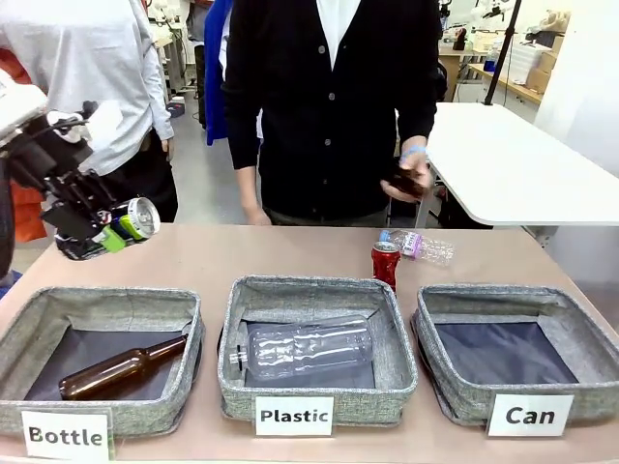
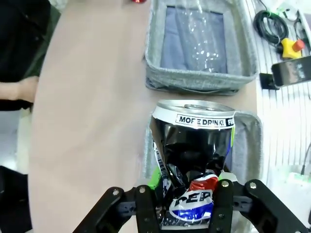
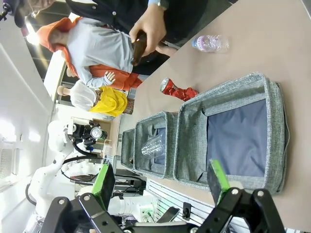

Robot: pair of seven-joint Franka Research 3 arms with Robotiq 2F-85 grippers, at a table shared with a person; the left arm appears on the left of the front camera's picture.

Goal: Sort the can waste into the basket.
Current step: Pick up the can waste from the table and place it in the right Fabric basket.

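Front: left pincer pinching dark can high over the table's left edge. Can's long axis is near level, silver end pointing right. Can basket lies far right, past the Plastic basket; grey woven fabric, dark lining, nothing inside. Red can is upright and dented, just behind the Plastic basket.
Left wrist: dark can is crumpled, glossy metal, clamped at its base.
Right wrist: right pincer spread, holding nothing, Can basket just ahead. Right arm judged nearer the basket and red can.
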